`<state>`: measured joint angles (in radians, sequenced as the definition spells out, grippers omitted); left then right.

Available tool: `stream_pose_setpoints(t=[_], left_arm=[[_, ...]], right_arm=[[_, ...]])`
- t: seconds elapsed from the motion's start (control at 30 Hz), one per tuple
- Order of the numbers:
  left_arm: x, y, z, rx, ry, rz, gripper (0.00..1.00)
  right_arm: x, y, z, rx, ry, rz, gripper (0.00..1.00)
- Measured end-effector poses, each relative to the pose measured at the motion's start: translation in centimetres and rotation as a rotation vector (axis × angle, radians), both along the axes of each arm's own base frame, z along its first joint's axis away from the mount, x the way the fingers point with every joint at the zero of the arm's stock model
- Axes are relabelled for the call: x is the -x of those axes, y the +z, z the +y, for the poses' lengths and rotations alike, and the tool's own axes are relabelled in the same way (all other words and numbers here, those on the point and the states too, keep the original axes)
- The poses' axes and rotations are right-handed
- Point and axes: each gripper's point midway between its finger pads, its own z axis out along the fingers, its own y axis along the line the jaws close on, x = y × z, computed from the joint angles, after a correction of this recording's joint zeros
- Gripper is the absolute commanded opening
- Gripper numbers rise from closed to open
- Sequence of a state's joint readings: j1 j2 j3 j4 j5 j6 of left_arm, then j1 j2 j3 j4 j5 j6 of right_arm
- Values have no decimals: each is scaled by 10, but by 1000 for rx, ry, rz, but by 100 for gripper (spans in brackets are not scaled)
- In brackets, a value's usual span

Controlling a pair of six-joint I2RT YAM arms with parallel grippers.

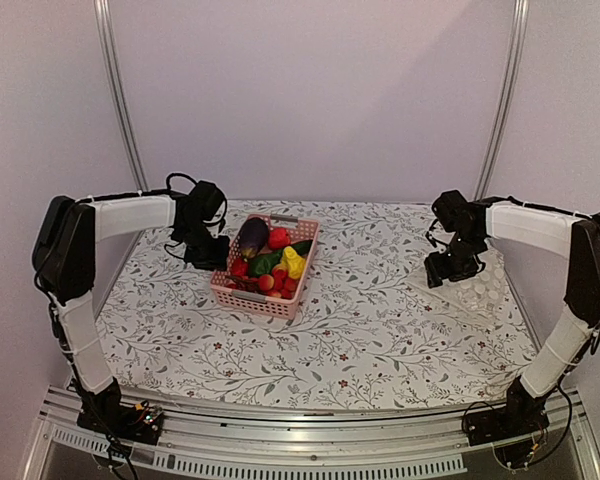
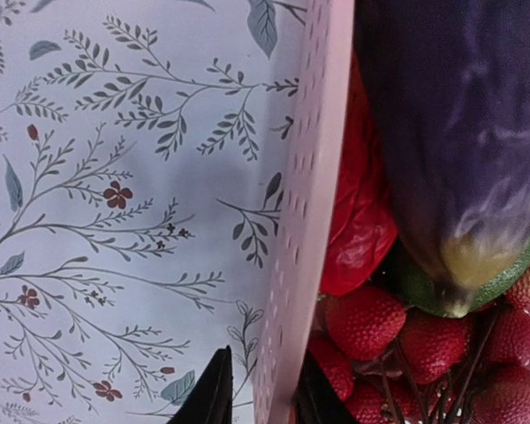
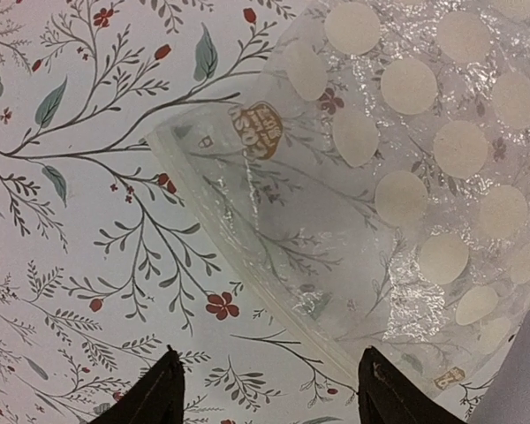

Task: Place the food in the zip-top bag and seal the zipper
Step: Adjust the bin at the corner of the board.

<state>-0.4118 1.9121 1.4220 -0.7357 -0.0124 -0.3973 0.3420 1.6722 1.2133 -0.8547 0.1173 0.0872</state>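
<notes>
Nothing bagged yet, by the look of it. All food point(image 1: 270, 268) heaped in pink slotted basket point(image 1: 250, 300) left of worktop's middle. Zip-top bag point(image 1: 483, 291) flat and empty at far right, well apart from basket.

Left pincer point(image 2: 269, 397) narrowly spread, astride basket's left wall: one finger point(image 2: 214, 399) outside over the worktop, the other inside beside the strawberries point(image 2: 367, 322). Sliver of floral print visible between outer finger and wall, so not pinching. Right pincer point(image 3: 274, 393) spread wide above bag's mouth edge, zipper point(image 3: 247, 237) just ahead of the fingers; holding nothing.

Likely step: steadying basket on the left, going for bag mouth on the right. To do well: close squarely on the wall, without skewing or tipping the load. On the right, come down on one film layer just behind the zipper, not both, or no opening of the mouth. Lift gently; thin film, apt to slip or crumple.

Basket rigid plastic, perforated, smooth rim. Bag clear, crinkly, glossy, white dots, small gold logo point(image 3: 256, 131) near corner. Eggplant point(image 2: 459, 132) long, glossy, dark purple, paler toward the tip. Red pepper point(image 2: 358, 221) shiny, lobed. Strawberries pitted, rounded. Yellow piece point(image 1: 294, 262) and green piece point(image 1: 264, 264) smooth. Worktop pale, matte.
</notes>
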Motion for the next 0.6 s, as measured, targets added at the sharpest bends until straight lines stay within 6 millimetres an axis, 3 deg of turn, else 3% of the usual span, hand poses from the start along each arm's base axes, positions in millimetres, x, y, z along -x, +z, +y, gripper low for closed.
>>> stream_pose_setpoints(t=[0.07,0.17,0.3,0.43,0.5,0.6], left_arm=[[0,-2,1,-3,5,5,9],[1,-2,1,-6,-2,3,1],[11,0,4,4,1,-2,0],[36,4,15,10,31,9,0],[47,6,20,13,38,10,6],[55,7,24,11,42,15,24]], right_arm=[[0,-3,-2,17,4,4,47],[0,-15,-4,52,13,31,46],[2,-33,-7,112,27,76,46],[-1,-41,-14,176,25,94,44],[-4,-43,-17,203,20,94,43],[-9,-47,-22,244,13,95,42]])
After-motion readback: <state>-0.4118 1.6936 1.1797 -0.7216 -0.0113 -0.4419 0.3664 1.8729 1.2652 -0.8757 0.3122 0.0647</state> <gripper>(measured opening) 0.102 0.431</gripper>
